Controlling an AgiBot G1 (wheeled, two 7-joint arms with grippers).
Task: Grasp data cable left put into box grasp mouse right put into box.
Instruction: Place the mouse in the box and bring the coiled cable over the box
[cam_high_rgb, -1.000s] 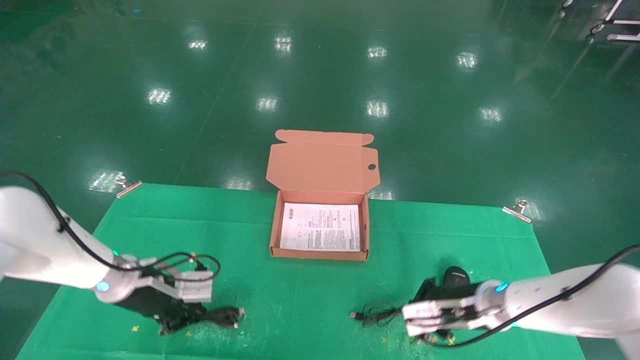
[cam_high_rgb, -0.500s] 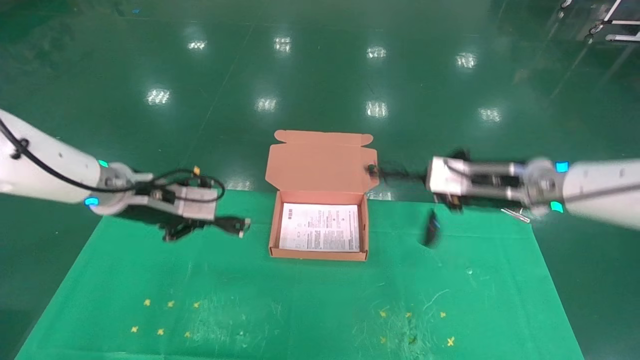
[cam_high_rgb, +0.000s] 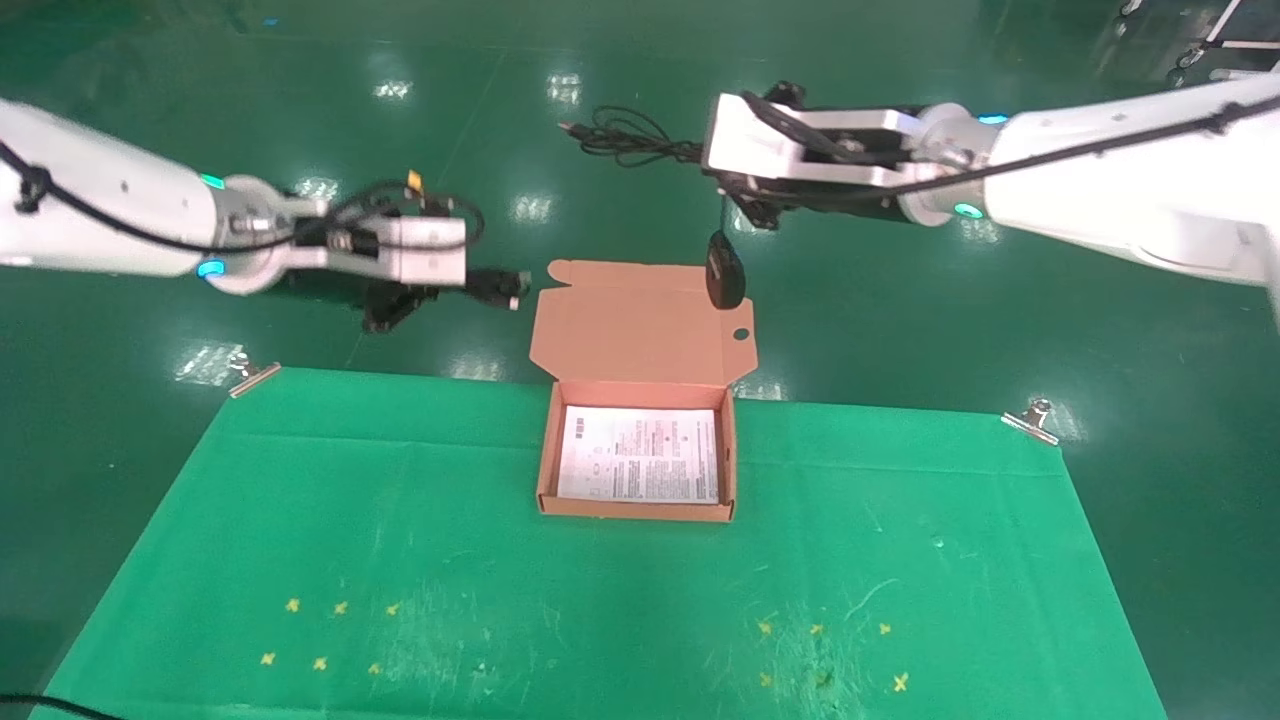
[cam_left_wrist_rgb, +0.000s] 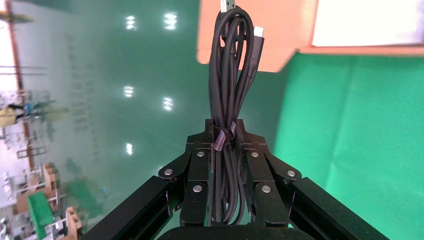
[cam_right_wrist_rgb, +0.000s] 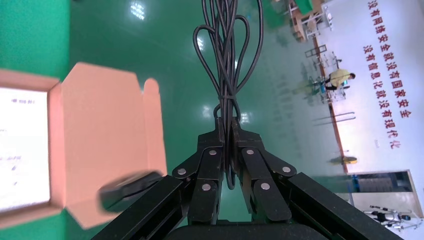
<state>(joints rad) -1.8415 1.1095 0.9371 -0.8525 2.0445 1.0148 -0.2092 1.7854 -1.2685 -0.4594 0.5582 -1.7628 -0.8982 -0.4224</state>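
Observation:
The salmon-orange box (cam_high_rgb: 546, 450) lies open at the back middle of the green mat, its lid (cam_high_rgb: 640, 325) standing up behind it. My left gripper (cam_high_rgb: 440, 290) is raised to the left of the lid and shut on the data cable (cam_high_rgb: 497, 284), a black bundle pointing toward the lid. In the left wrist view the cable (cam_left_wrist_rgb: 232, 60) sticks out past the gripper (cam_left_wrist_rgb: 223, 127). My right gripper (cam_high_rgb: 712, 170) is high behind the lid, shut on the mouse's looped cord (cam_high_rgb: 620, 135). The mouse (cam_high_rgb: 725, 270) dangles below it in front of the lid's top edge; it also shows in the right wrist view (cam_right_wrist_rgb: 130, 187).
A white printed sheet (cam_high_rgb: 640, 455) lies in the box's bottom. The green mat (cam_high_rgb: 600, 600) is held by metal clips at its back corners (cam_high_rgb: 255, 372) (cam_high_rgb: 1035, 418). Small yellow marks (cam_high_rgb: 330, 635) dot its front. Shiny green floor lies beyond.
Both arms have lifted from the mat's front and swung up and inward toward the box, the left carrying the data cable, the right carrying the mouse by its cord.

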